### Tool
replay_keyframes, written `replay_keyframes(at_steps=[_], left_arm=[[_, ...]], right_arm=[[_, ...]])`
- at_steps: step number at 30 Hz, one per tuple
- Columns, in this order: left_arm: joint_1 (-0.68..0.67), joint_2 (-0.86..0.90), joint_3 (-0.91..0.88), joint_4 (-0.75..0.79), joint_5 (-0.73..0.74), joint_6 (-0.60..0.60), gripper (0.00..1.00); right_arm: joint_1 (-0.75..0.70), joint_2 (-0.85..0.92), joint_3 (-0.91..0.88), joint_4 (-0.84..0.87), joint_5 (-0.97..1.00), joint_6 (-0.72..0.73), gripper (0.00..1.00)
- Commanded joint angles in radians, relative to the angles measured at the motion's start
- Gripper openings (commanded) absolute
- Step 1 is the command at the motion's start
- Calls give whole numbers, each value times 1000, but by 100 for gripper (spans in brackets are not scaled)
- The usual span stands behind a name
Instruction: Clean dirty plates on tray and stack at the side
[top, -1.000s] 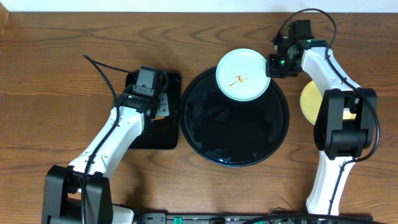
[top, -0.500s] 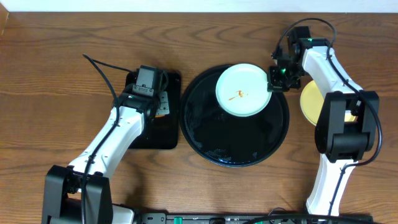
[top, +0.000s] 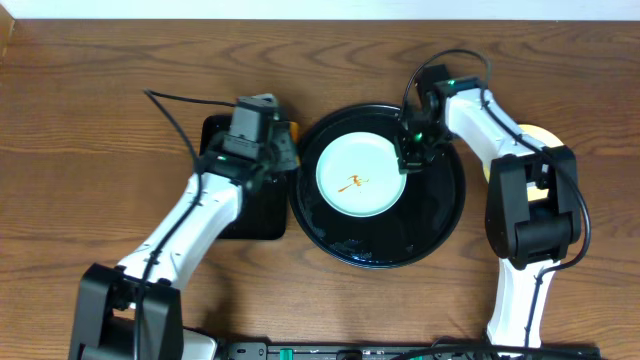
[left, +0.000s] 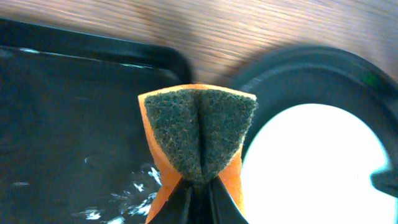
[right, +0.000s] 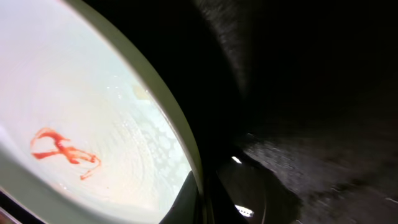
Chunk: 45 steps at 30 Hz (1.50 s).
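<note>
Plate's come in! My right fingers (top: 409, 160), pinched tight on the mint plate (top: 360, 176), have dragged it off the far rim to the middle of the round tray (top: 440, 228), mid-table. My left fingers (top: 281, 150), clamped shut on the folded sponge (left: 198, 134), are still over the small tray's right edge. Scrubbing that red smear (right: 59, 149) looks next.

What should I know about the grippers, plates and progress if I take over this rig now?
Left gripper: shut on a folded orange scrub sponge above the rectangular black tray's right edge.
Right gripper: shut on the right rim of the mint plate; it lies in the round black tray, red sauce smear unwiped.
Done: yellow plate is on the tabletop right of the tray, partly under the right arm.
To do: scrub the mint plate, stack it on the yellow one.
</note>
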Motion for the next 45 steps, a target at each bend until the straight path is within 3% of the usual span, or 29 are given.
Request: replay_keyframes(at_steps=[1, 9, 19, 27, 35, 42, 45], left_arm=[[-72, 40, -2, 18, 35, -69, 8], [-248, 187, -2, 149, 34, -84, 8], [-325, 288, -2, 296, 34, -362, 8], [-364, 352, -2, 291, -9, -370, 8], [-286, 308, -2, 78, -278, -187, 7], [-254, 200, 0, 95, -290, -29, 8], [-247, 134, 0, 116, -293, -22, 8]], right_arm=[[17, -29, -37, 34, -13, 39, 1], [34, -29, -48, 43, -2, 39, 1], [34, -29, -48, 39, -2, 39, 1], [34, -29, -48, 34, -2, 39, 1], [34, -29, -48, 32, -2, 39, 1], [34, -29, -48, 32, -2, 39, 1], [34, -29, -48, 30, -2, 39, 1]])
